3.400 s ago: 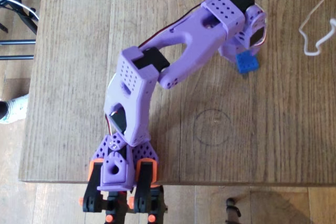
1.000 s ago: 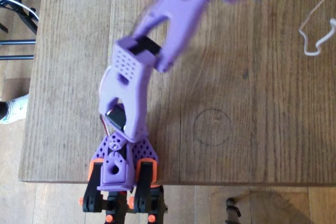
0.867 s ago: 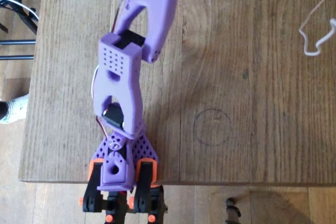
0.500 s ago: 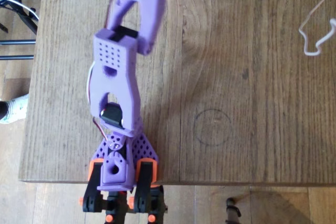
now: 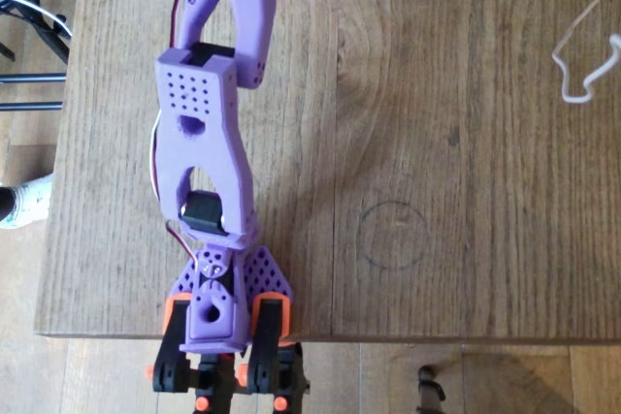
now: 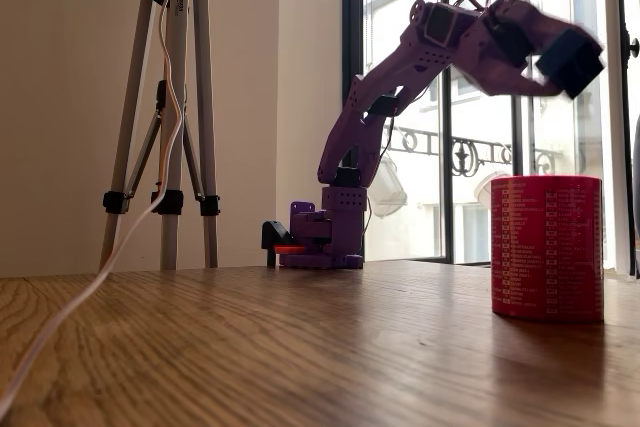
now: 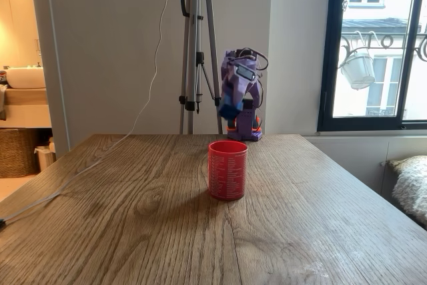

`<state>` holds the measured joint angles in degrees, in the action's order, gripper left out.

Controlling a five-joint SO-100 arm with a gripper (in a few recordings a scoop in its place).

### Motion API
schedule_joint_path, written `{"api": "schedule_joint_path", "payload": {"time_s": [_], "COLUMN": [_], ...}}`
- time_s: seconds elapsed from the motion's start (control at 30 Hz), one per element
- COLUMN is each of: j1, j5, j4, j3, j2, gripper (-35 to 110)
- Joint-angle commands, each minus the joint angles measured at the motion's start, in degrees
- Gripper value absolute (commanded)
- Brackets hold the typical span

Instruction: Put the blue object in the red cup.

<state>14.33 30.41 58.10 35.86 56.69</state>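
Swung leftward since earlier, the gripper [image 6: 568, 59] grips the blue object [image 7: 229, 111] above the round red cup [image 6: 546, 247]; grainy wooden worktop [image 7: 133, 205], tripod [image 7: 197, 45] behind.

The red cup [image 7: 227, 169] stands alone near the table's [image 7: 133, 231] far edge in the overhead view, open air around it on every side. A white cable [image 5: 582, 50] lies by the right edge in the overhead view, well apart. The gripper [image 6: 565, 62] hangs clear above the cup's open mouth.
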Motion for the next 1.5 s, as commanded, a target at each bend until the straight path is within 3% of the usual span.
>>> {"api": "schedule_joint_path", "payload": {"time_s": [0.0,0.23,1.3,1.33,1.4,1.47], "j1": [1.4,3.1,-1.1,-0.9,-0.5,0.1], "j5": [-4.6,-6.2,-5.0,-5.6,-7.6,-9.6], "j4": [6.5,10.9,9.8,10.0,11.3,11.7], "j3": [0.9,1.8,2.5,2.6,2.6,2.6], "j2": [3.1,3.3,4.0,4.0,4.0,4.1], "gripper": [1,1,1,5,28,38]}}
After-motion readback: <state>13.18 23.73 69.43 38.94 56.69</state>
